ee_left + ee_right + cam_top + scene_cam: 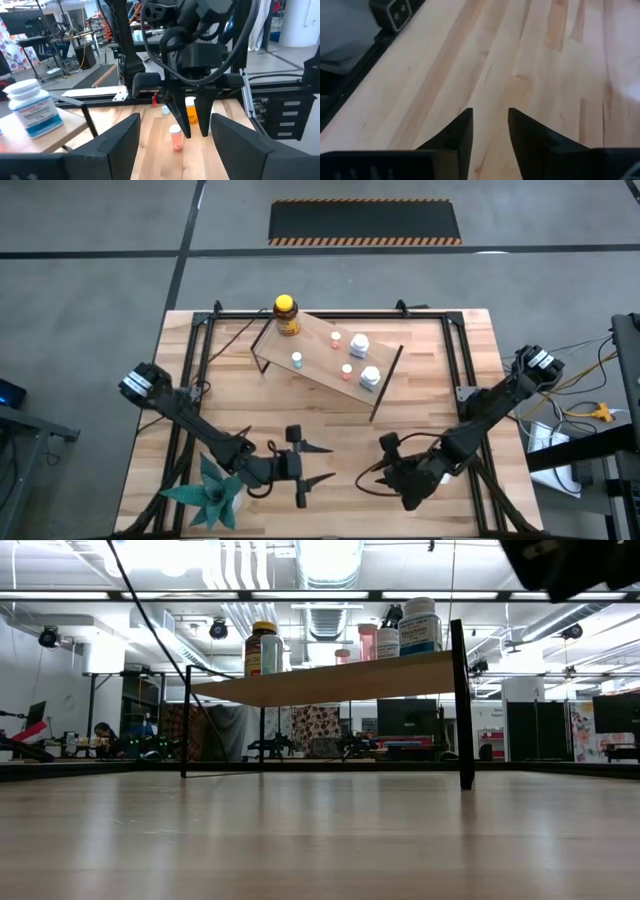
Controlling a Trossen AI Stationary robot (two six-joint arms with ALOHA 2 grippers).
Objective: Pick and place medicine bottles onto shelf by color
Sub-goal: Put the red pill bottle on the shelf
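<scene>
The shelf stands at the table's far middle. It carries the amber bottle with a yellow cap and several small bottles, among them a white-capped one. My left gripper is open and empty near the front edge, pointing toward the right arm. My right gripper points down at the table, its fingers a little apart with nothing between them. A tiny pink-capped bottle stands on the table behind its fingers. An orange bottle stands behind them.
A green spiky paper plant lies at the front left, beside my left arm. Black frame rails run along the table's sides. In the left wrist view, a white bottle with a blue label stands on the shelf's near end.
</scene>
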